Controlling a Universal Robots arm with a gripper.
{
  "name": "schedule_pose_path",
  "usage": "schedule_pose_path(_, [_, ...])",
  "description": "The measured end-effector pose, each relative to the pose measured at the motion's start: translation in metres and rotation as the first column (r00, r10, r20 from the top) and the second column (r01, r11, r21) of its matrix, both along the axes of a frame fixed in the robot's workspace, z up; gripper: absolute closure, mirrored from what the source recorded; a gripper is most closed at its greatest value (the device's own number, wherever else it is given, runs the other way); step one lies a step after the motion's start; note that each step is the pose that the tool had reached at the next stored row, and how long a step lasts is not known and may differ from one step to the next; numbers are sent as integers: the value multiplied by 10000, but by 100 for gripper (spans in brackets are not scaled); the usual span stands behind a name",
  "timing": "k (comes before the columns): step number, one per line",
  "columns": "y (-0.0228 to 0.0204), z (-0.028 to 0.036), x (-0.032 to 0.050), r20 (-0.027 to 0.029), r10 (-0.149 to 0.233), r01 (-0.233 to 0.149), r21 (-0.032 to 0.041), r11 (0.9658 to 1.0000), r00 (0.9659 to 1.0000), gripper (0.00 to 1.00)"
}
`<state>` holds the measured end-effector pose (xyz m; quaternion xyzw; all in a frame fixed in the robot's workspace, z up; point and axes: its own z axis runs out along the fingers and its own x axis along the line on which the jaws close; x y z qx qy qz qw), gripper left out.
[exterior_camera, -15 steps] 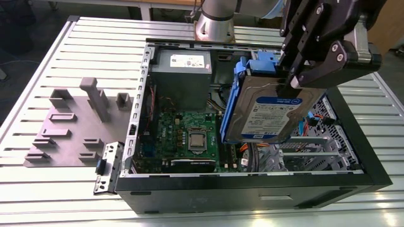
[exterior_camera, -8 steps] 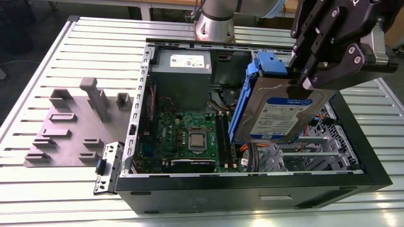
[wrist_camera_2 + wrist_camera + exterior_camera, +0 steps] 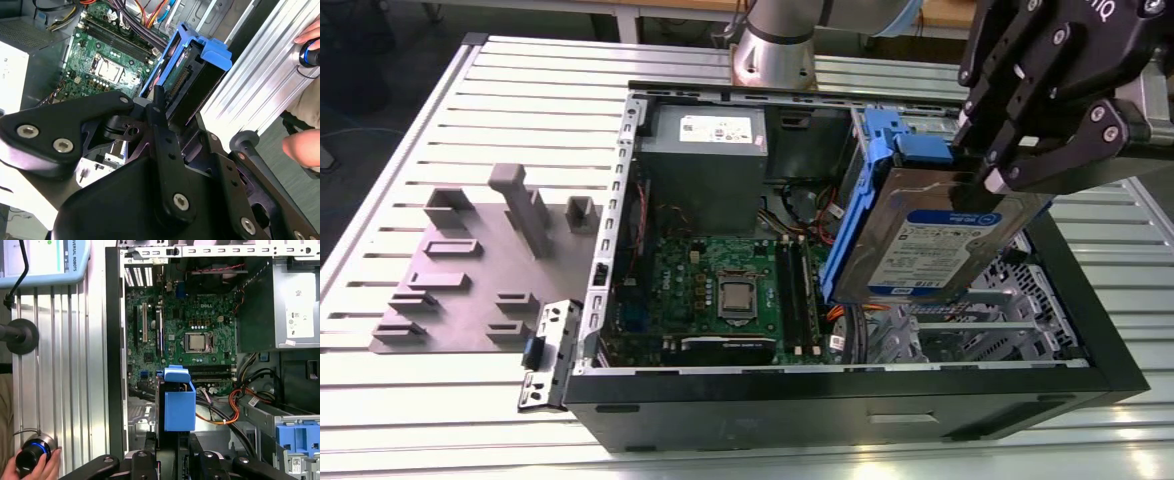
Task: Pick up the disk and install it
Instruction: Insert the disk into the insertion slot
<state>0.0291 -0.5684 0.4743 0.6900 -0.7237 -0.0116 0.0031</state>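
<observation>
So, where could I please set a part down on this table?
In the exterior view, bare table slats lie beyond the grey fixture plate and along the near edge before the computer case. Inside the case is crowded; the gripper holds the disk there.

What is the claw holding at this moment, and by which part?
The claw grips the disk at its upper end, by the bare metal body beside the blue bracket, over the open computer case.

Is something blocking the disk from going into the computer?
Nothing visible does. The gripper holds the disk tilted above the open case. Orange cables lie inside the case close to the disk and might get in the way.
</observation>
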Motion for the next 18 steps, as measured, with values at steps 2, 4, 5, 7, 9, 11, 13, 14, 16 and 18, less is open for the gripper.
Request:
schedule_pose_path(2, [0,-4,4,1,-1,1,2,10000,10000,65])
schedule_pose_path(4, [0,-6,8,1,-1,1,2,10000,10000,65])
schedule_pose_path(5, [0,-6,8,1,0,0,2,10000,10000,65])
schedule_pose_path(7, [0,-6,8,1,0,0,5,10000,10000,65])
schedule_pose_path(9, [0,-6,15,0,-1,1,6,10000,10000,65])
schedule_pose_path(11, [0,-6,17,0,-1,1,6,10000,10000,65])
schedule_pose_path(13, [0,-6,21,0,0,0,6,10000,10000,65])
schedule_pose_path(14, [0,-6,22,0,-1,1,6,10000,10000,65])
schedule_pose_path(16, [0,-6,33,1,0,0,6,10000,10000,65])
schedule_pose_path(18, [0,-7,43,0,0,0,7,10000,10000,65])
